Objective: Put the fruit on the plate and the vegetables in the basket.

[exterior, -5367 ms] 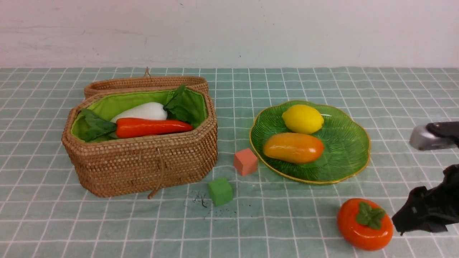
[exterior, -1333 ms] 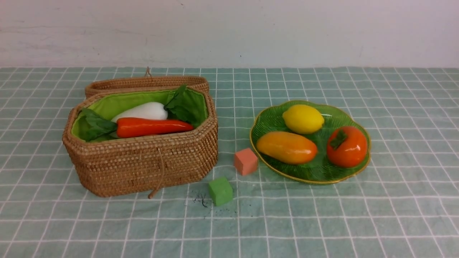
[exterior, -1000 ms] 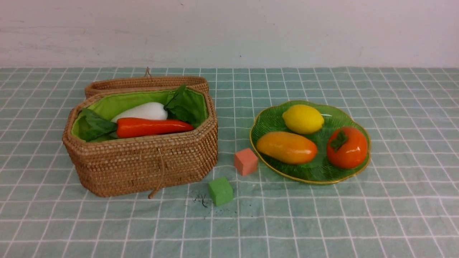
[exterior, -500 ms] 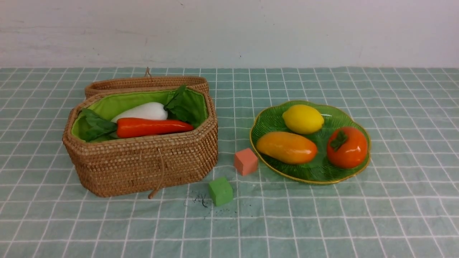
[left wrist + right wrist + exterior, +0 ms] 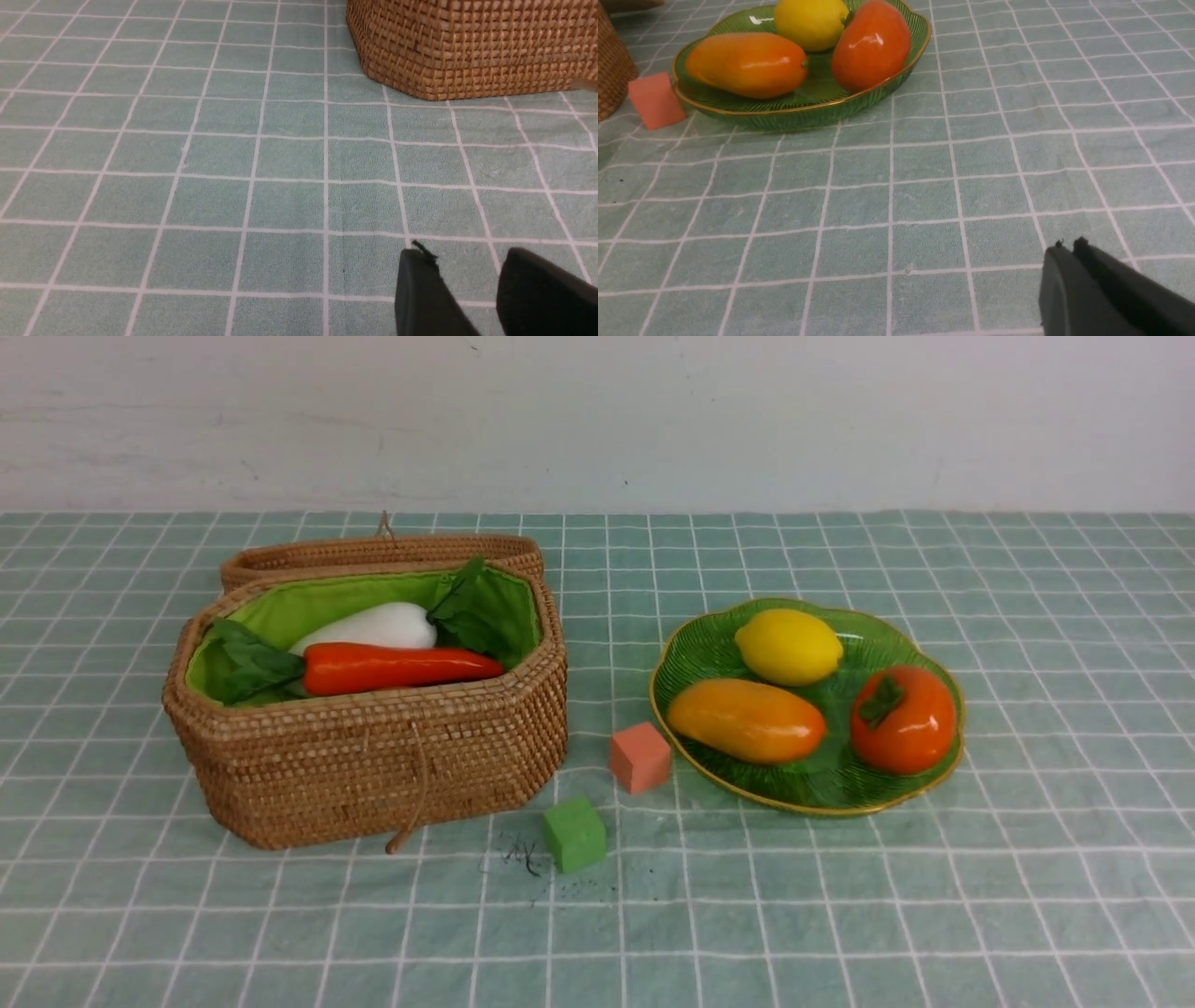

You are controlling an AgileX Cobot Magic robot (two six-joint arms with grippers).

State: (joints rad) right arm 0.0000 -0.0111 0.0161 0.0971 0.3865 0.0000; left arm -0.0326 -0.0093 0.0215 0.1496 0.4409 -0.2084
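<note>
A yellow lemon (image 5: 789,646), an orange-yellow mango (image 5: 747,721) and a red-orange persimmon (image 5: 904,719) lie on the green plate (image 5: 719,653). The wicker basket (image 5: 373,765) holds a white radish (image 5: 373,625) and a red-orange carrot (image 5: 401,668). Neither arm shows in the front view. In the left wrist view my left gripper (image 5: 467,261) hangs open over bare cloth, with the basket (image 5: 467,46) ahead. In the right wrist view my right gripper (image 5: 1071,247) is shut and empty, well short of the plate (image 5: 803,112) with the persimmon (image 5: 871,44), the mango (image 5: 747,63) and the lemon (image 5: 810,23) on it.
A salmon cube (image 5: 639,757) sits beside the plate's near-left edge, also in the right wrist view as the cube (image 5: 656,100). A green cube (image 5: 574,833) lies in front of the basket's right corner, with dark specks beside it. The basket's lid (image 5: 373,553) lies open behind it.
Over the last second nothing has moved. Earlier the persimmon lay on the cloth at the front right beside my right gripper; it now rests on the plate and the arm is gone from the front view.
</note>
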